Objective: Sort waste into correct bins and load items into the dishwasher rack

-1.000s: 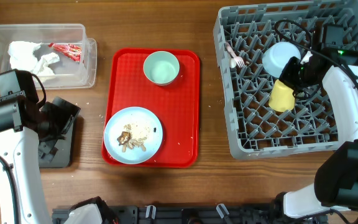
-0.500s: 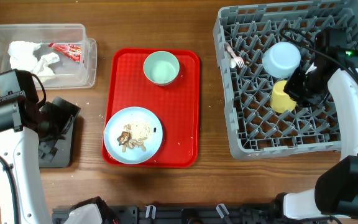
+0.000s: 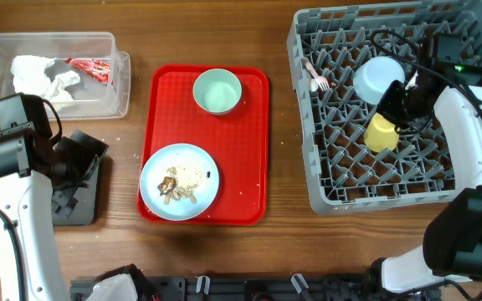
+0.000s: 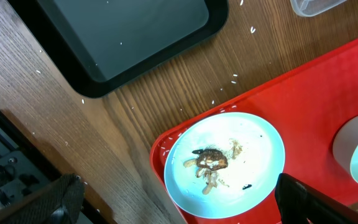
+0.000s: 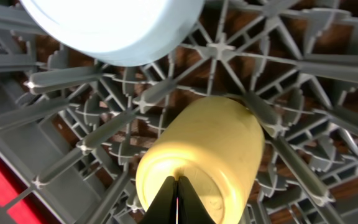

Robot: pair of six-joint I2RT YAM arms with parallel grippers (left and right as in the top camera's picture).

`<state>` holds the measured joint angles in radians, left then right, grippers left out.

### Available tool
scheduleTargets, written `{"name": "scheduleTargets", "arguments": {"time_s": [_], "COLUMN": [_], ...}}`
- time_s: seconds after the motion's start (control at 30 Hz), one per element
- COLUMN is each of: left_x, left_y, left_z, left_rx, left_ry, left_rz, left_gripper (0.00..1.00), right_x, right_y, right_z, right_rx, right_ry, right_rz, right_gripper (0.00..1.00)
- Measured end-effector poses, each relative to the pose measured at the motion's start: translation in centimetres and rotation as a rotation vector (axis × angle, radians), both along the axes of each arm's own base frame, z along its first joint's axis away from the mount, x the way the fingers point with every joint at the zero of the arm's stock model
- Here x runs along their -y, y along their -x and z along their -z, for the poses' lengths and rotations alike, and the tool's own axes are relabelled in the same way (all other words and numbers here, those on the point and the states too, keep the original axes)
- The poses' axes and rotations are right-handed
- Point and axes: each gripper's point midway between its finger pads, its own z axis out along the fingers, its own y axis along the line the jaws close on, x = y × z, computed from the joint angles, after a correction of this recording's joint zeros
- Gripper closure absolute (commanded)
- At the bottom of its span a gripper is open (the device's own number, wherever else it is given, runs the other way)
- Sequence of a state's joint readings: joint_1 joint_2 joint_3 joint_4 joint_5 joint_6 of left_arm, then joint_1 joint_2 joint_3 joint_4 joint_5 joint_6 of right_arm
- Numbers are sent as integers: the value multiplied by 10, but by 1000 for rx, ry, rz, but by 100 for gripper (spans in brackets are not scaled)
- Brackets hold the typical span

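The rack (image 3: 325,180) already has four things in it: the blue bowl (image 3: 377,77) upside down, the yellow cup (image 3: 381,132) lying on its side among the pegs, the fork (image 3: 315,75), and a spoon. The napkins (image 3: 40,75) and the wrapper (image 3: 90,68) are in the clear tub (image 3: 117,84).

The green bowl (image 3: 217,90) and the blue plate (image 3: 195,159) sit on the red tray (image 3: 245,167) on the desk. The plate has food scraps (image 3: 176,186) on it, and the black tray (image 4: 135,37) is empty. I see the spoon beside the fork.

The right claw (image 5: 176,199) is pinched shut with nothing in it, right at the cup. The left claw (image 4: 178,180) is wide and empty to the left of the plate.

I think the scraps come next, then the plate and green bowl.
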<state>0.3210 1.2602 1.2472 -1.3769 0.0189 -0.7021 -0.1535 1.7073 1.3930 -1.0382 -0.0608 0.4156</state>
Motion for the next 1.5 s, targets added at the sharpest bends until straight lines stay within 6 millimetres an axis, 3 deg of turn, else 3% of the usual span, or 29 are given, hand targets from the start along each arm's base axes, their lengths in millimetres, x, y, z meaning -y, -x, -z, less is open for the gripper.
{"name": "scheduleTargets", "arguments": {"time_s": [0.17,0.3,0.33,0.4,0.43,0.47,0.5,0.53,0.63,0.7,0.73,0.83,0.93,1.07,1.13,1.23,1.4,1.5], "left_x": [0,0,0,0,0,0,0,0,0,0,0,0,0,0,0,0,0,0], "left_y": [0,0,0,0,0,0,0,0,0,0,0,0,0,0,0,0,0,0], "left_z": [0,0,0,0,0,0,0,0,0,0,0,0,0,0,0,0,0,0], "left_rx": [0,0,0,0,0,0,0,0,0,0,0,0,0,0,0,0,0,0], "left_ry": [0,0,0,0,0,0,0,0,0,0,0,0,0,0,0,0,0,0], "left_rz": [0,0,0,0,0,0,0,0,0,0,0,0,0,0,0,0,0,0], "left_gripper": [0,0,0,0,0,0,0,0,0,0,0,0,0,0,0,0,0,0], "right_x": [19,11,3,-23,-32,-46,-64,-77,-119,-141,-148,-163,-166,-165,-163,-161,-162,-163], "right_y": [26,34,32,25,23,20,18,17,12,13,12,8,8,7,5,2,-6,-10], "right_z": [3,-4,-12,-36,-44,-55,-67,-72,-79,-75,-69,-39,-5,30,43,52,60,60], "right_rx": [-108,-113,-79,29,68,119,170,199,269,269,259,180,77,-22,-50,-68,-65,-60], "right_ry": [86,52,20,-69,-97,-131,-170,-187,-197,-178,-162,-124,-74,-19,-5,1,-9,-24], "right_rz": [121,103,62,-64,-105,-178,-258,-324,-541,-648,-681,-747,-769,-768,-753,-714,-603,-515], "right_gripper": [95,94,89,63,46,21,6,2,5,17,27,34,43,43,55,65,66,72]}}
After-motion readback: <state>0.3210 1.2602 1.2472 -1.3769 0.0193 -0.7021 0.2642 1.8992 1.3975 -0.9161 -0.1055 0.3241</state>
